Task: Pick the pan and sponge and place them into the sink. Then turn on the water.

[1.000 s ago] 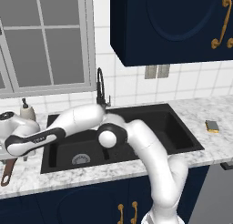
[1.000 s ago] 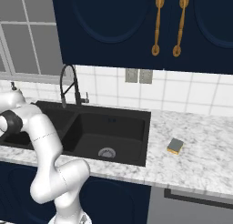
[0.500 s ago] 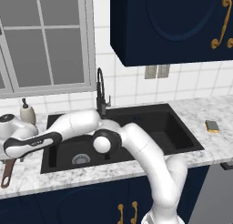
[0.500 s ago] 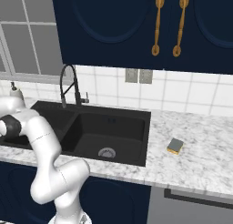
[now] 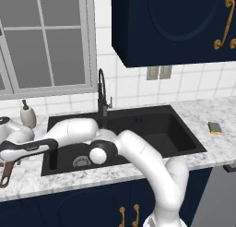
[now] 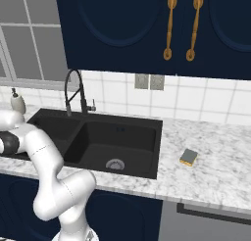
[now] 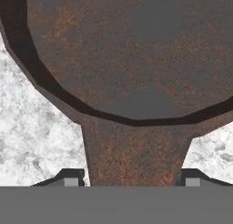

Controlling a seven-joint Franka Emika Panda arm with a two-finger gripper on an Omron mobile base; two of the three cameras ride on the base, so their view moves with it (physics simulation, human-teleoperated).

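Tool (image 7: 129, 182) dropped lower vs a sec ago, jaws narrowed, fingertips (image 7: 70, 178) either side of pan (image 7: 132, 59) handle base, contact unclear, marble surface (image 7: 32, 132) beneath.

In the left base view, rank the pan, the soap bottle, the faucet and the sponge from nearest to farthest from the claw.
1. Pan: under the claw, its handle between the fingertips, far left of the counter.
2. Soap bottle: just behind, by the window.
3. Faucet: behind the sink's middle.
4. Sponge: far right of the counter.
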